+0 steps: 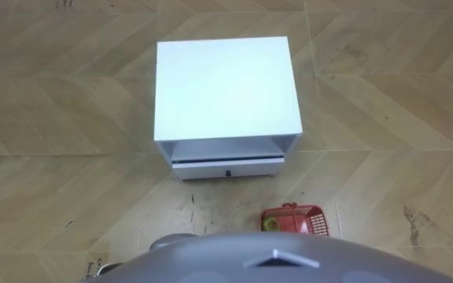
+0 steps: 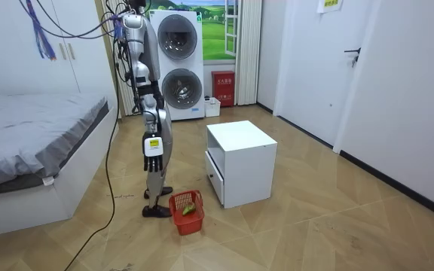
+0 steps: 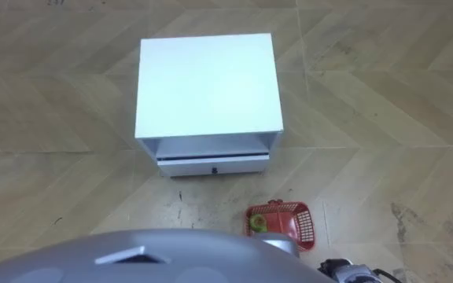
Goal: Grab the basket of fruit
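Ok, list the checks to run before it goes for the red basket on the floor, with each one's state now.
1. Basket located: red basket sits on the floor, to the robot's front right: ok.
2. Basket upright with load inside: upright, green fruit in it: ok.
3. Space around it: bare floor, and the white cabinet stands apart from it: ok.
4. Body lowered to reach: robot stands upright: not ok.
5. Hand at the basket: right hand hangs at the robot's side, well above the basket: not ok.
6. Handle position: cannot tell.
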You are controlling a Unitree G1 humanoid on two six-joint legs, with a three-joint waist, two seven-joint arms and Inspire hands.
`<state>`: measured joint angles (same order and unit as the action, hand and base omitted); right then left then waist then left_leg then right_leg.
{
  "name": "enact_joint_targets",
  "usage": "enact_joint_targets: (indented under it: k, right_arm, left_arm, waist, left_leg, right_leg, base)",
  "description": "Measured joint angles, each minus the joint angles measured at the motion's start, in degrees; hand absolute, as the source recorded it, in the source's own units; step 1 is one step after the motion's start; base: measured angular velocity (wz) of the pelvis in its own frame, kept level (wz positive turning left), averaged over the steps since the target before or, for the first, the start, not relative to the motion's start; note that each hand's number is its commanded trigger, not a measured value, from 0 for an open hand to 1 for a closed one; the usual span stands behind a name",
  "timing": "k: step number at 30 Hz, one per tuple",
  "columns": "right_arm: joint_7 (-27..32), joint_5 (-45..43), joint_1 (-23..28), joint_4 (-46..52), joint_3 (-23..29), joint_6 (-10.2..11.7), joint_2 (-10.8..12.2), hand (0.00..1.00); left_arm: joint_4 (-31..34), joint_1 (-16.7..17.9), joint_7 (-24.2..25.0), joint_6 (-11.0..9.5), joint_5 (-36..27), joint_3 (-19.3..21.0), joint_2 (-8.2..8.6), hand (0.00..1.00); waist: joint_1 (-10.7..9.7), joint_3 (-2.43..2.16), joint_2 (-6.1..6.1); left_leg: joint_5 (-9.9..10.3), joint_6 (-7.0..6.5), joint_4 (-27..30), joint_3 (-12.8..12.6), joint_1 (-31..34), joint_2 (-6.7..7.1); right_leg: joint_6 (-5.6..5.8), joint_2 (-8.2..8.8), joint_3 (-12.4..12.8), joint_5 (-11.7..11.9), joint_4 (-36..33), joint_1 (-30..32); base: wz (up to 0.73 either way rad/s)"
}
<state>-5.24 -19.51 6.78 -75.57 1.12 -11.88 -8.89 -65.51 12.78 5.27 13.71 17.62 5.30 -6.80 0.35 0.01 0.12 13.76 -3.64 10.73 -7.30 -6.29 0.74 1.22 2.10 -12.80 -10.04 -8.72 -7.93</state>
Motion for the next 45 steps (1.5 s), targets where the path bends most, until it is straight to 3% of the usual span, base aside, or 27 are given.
enact_joint_targets:
  k: [17, 23, 32, 36, 40, 45]
  right_arm:
    - [-1.75, 0.51, -1.08, -0.30, -1.93, -0.20, 0.06, 0.00]
    - [-2.09, 0.70, -1.10, -0.27, -1.96, -0.17, 0.14, 0.00]
    - [-1.83, 1.35, -1.12, -0.11, -1.91, -0.15, 0.16, 0.00]
    - [-1.79, 1.39, -1.05, 0.22, -1.51, -0.11, 0.17, 0.00]
    - [-1.67, 1.37, -0.74, 1.77, -1.17, -0.13, 0.15, 0.00]
    - [-1.33, 2.28, -0.37, 2.48, -0.82, -0.10, 0.19, 0.00]
  left_arm:
    - [-0.90, 0.17, -1.38, -0.41, 0.12, 0.22, -0.20, 0.00]
    - [-0.89, -0.05, -1.98, -1.52, 0.20, 0.21, -0.28, 0.00]
    - [-0.86, -0.71, -2.65, -1.57, 0.18, 0.20, -0.26, 0.00]
    - [-0.49, -0.65, -2.64, -1.70, 0.37, 0.17, -0.28, 0.00]
    - [-0.28, -0.76, -2.71, -2.83, 0.40, 0.08, -0.28, 0.00]
    - [-0.77, -1.39, -3.20, -3.31, 0.40, -1.14, -0.45, 0.00]
  waist:
    - [-0.10, 0.28, -0.86]
    - [-0.07, 0.29, -0.76]
    - [-0.14, 0.31, -0.75]
    - [-0.25, 0.33, -1.09]
    - [-0.82, 0.44, -1.49]
    - [-1.79, 0.42, -1.22]
  left_leg:
    - [0.01, 0.00, -0.28, 1.34, -0.37, 0.08]
    - [0.01, -0.01, -0.29, 1.34, -0.45, 0.09]
    - [0.02, -0.02, -0.29, 1.20, -0.77, 0.11]
    - [0.13, -0.19, 0.20, 1.27, -0.45, 0.47]
    - [0.87, -0.90, 1.50, 1.25, 0.30, 1.46]
    - [1.62, -1.96, 3.17, 1.30, 1.14, 2.05]
  right_leg:
    - [0.01, -0.02, -0.76, -0.01, -0.05, -0.92]
    - [0.01, 0.01, -0.65, -0.01, -0.04, -0.90]
    - [0.08, 0.06, -0.14, -0.05, -0.13, -0.89]
    - [0.54, 1.04, -0.56, -1.17, -1.99, -0.47]
    - [1.04, 2.86, -0.98, -4.17, -8.85, 2.34]
    - [1.25, 4.06, -1.30, -4.50, -13.66, 4.68]
  base:
    - [0.04]
    - [0.00]
    - [0.00]
    - [0.02]
    - [0.06]
    - [0.02]
